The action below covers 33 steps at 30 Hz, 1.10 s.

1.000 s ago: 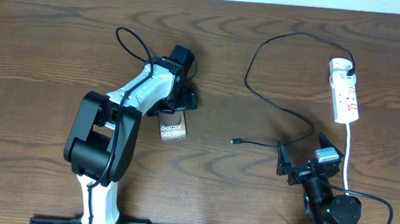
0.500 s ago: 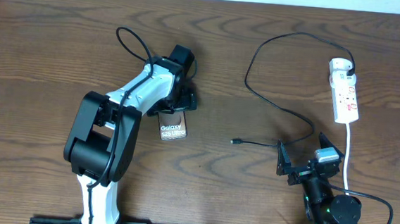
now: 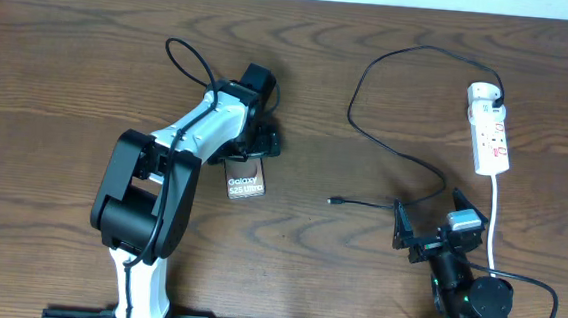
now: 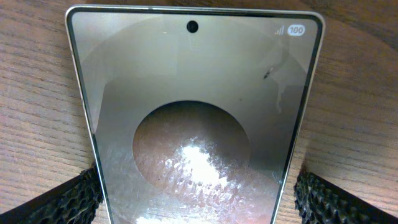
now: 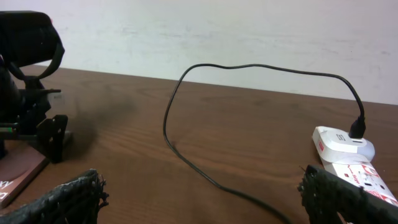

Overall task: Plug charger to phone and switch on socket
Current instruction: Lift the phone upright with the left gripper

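Observation:
The phone (image 3: 246, 182) lies flat on the table, bronze-brown with white lettering; in the left wrist view its glossy face (image 4: 199, 93) fills the frame. My left gripper (image 3: 250, 155) (image 4: 199, 202) is open and straddles the phone's far part, one finger at each long edge. The charger (image 3: 352, 106) is a thin black cable that loops from the socket (image 3: 490, 133) across the table to its loose connector tip (image 3: 332, 200). My right gripper (image 3: 434, 226) (image 5: 202, 196) is open and raised, just right of that tip, with the cable (image 5: 168, 118) running between its fingers.
The socket's thick white cord (image 3: 494, 219) runs down the right side, past my right arm. The charger's plug head (image 5: 357, 129) sits in the socket's far end (image 5: 343, 144). A pale wall (image 5: 217, 31) stands behind the table's far edge.

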### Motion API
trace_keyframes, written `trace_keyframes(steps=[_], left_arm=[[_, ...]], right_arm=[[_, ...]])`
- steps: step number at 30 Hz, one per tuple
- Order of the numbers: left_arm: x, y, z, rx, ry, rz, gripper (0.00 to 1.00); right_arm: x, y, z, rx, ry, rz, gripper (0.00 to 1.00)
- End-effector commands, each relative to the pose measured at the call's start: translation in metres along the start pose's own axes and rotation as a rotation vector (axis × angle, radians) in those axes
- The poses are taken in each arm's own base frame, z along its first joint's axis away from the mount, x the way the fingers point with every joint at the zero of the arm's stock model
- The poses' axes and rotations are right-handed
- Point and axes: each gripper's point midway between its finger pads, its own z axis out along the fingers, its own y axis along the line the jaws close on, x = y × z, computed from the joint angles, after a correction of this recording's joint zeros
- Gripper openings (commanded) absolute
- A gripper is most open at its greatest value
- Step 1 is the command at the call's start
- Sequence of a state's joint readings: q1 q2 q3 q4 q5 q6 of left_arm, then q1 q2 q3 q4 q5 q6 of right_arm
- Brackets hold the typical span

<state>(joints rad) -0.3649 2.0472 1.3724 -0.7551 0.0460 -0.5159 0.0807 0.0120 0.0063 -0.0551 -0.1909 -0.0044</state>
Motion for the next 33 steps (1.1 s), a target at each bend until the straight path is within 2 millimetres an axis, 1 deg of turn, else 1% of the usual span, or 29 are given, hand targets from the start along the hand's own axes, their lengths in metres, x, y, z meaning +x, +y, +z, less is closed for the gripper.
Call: trace_keyframes(steps=[1, 4, 6, 9, 11, 14, 17, 18, 19, 20, 26, 30, 31, 33], left_arm=[[0.0092, 0.0138, 0.0163, -0.065, 0.036, 0.015, 1.0], [0.0116, 0.0145, 0.0161, -0.067, 0.047, 0.015, 0.89], [0.0118, 0.0147, 0.0161, -0.068, 0.047, 0.015, 0.85], [0.0115, 0.0146, 0.0161, -0.068, 0.046, 0.014, 0.83], [0.0109, 0.0142, 0.0162, -0.066, 0.044, 0.014, 0.8], [0.0104, 0.0139, 0.0162, -0.065, 0.042, 0.014, 0.8], [0.0099, 0.0136, 0.0163, -0.064, 0.04, 0.014, 0.8], [0.0096, 0.0134, 0.0163, -0.063, 0.038, 0.015, 0.82], [0.0093, 0.0132, 0.0163, -0.062, 0.037, 0.015, 0.96], [0.0092, 0.0132, 0.0163, -0.062, 0.037, 0.015, 0.98], [0.0093, 0.0132, 0.0163, -0.062, 0.037, 0.015, 0.99], [0.0096, 0.0132, 0.0163, -0.062, 0.038, 0.015, 0.84], [0.0096, 0.0131, 0.0163, -0.061, 0.038, 0.015, 0.81], [0.0096, 0.0132, 0.0163, -0.062, 0.038, 0.015, 0.81]], right_arm=[[-0.0002, 0.0003, -0.0003, -0.002, -0.002, 0.003, 0.99], [-0.0002, 0.0003, -0.0003, -0.002, -0.002, 0.003, 0.99], [-0.0002, 0.0003, -0.0003, -0.002, -0.002, 0.003, 0.99], [-0.0002, 0.0003, -0.0003, -0.002, -0.002, 0.003, 0.99], [-0.0002, 0.0003, -0.0003, -0.002, -0.002, 0.003, 0.99], [0.0, 0.0003, -0.0002, -0.002, -0.002, 0.003, 0.99], [-0.0002, 0.0003, -0.0003, -0.002, -0.002, 0.003, 0.99], [0.0, 0.0003, -0.0002, -0.002, -0.002, 0.003, 0.99], [-0.0002, 0.0003, -0.0003, -0.002, -0.002, 0.003, 0.99], [0.0, 0.0003, -0.0002, -0.002, -0.002, 0.003, 0.99], [0.0, 0.0003, -0.0002, -0.002, -0.002, 0.003, 0.99], [0.0, 0.0003, -0.0002, -0.002, -0.002, 0.003, 0.99], [-0.0002, 0.0003, -0.0003, -0.002, -0.002, 0.003, 0.99], [-0.0002, 0.0003, -0.0003, -0.002, -0.002, 0.003, 0.99]])
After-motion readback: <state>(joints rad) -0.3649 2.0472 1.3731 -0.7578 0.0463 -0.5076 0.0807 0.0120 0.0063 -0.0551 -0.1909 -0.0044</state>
